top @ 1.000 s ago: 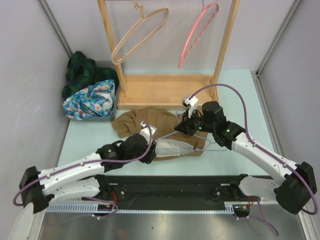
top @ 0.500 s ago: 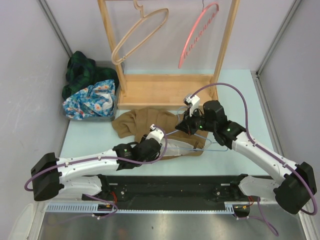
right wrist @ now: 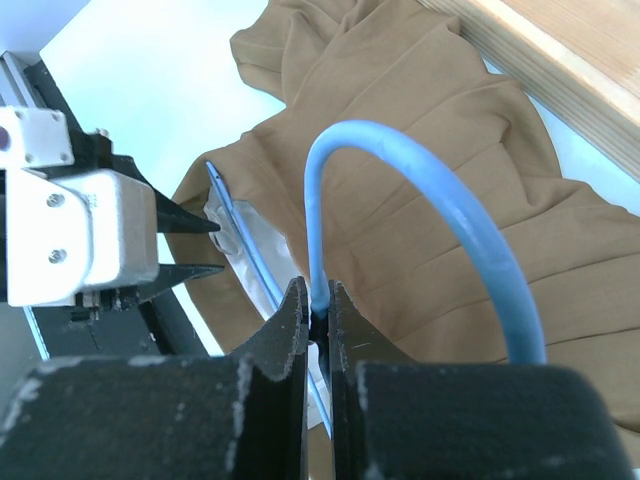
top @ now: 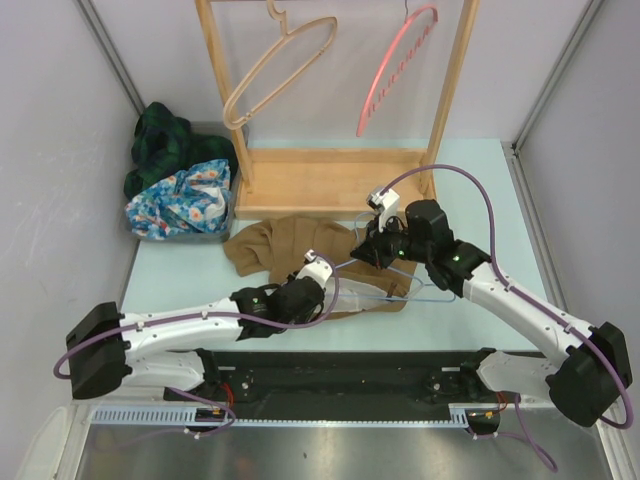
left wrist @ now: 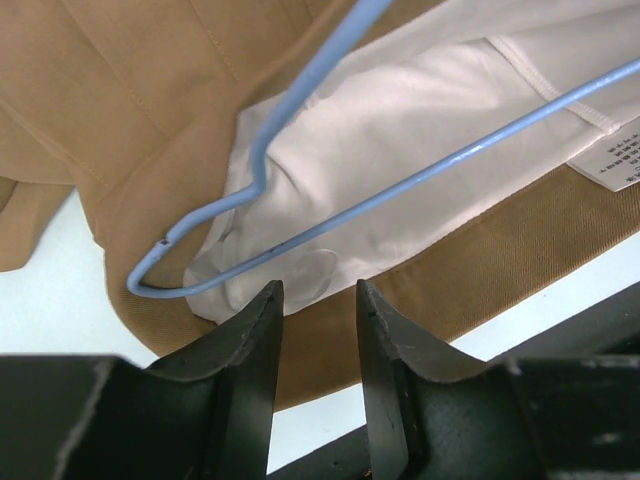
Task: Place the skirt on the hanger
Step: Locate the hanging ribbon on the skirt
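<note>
Right wrist shows right end effector [right wrist: 318,308] clamping hanger [right wrist: 480,250]; left end effector [left wrist: 318,292] slightly parted.

Blue wire hanger [right wrist: 316,230] rests on the crumpled tan skirt [top: 270,245].

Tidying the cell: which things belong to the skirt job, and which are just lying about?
Job: brown skirt, blue wire hanger, right end effector, left end effector.
Lying about: wooden rack, beige hanger, red hanger, clothes pile.
</note>
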Robot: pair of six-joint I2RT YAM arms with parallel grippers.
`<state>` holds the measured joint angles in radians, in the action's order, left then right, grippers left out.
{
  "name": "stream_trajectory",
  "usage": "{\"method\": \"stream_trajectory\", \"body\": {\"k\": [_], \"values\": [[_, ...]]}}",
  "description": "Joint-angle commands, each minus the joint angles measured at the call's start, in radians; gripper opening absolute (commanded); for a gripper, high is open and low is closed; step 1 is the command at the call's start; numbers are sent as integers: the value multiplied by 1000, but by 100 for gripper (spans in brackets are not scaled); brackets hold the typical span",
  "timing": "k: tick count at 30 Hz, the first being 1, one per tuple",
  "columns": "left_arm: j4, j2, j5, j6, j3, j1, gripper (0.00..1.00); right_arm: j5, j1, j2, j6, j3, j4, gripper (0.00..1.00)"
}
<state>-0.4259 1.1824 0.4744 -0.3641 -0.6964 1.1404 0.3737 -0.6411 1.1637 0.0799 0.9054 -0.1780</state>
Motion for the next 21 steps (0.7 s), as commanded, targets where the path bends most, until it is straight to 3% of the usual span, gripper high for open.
{"method": "stream_trajectory", "body": {"k": [1, 7, 21], "values": [[45, 22, -14, 16, -14, 9, 40, -13, 9, -2, 12, 41, 25, 0], [68, 68, 24, 34, -26, 15, 45, -1, 11, -2, 17, 41, 26, 0], [56, 148, 242, 47, -54, 50, 42, 27, 15, 19, 27, 47, 32, 0]]}}
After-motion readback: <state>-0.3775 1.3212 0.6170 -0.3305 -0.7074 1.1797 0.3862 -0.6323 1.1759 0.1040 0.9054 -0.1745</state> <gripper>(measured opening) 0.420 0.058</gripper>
